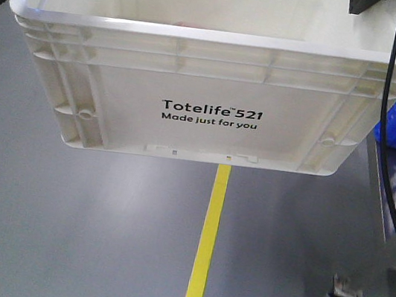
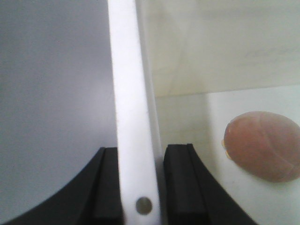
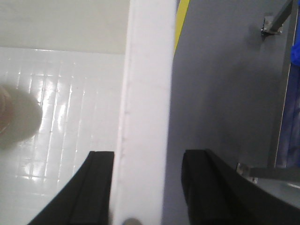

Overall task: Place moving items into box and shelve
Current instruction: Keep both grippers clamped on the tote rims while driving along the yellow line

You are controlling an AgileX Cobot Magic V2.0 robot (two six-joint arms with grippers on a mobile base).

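So the box [image 1: 218, 69] is hanging up off the floor. The left gripper [image 2: 140, 151] is pinched on its rim. The right gripper [image 3: 149, 153] straddles the rim too, can't tell how tight. The pinkish-brown bun [image 2: 262, 145] sits inside, 3 o'clock from the left gripper.

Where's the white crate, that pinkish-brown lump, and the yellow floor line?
white crate [image 1: 114, 105]: front view, its front wall.
pinkish-brown lump [image 2: 262, 145]: left wrist view, its middle.
yellow floor line [image 1: 205, 247]: front view, mid-stripe.
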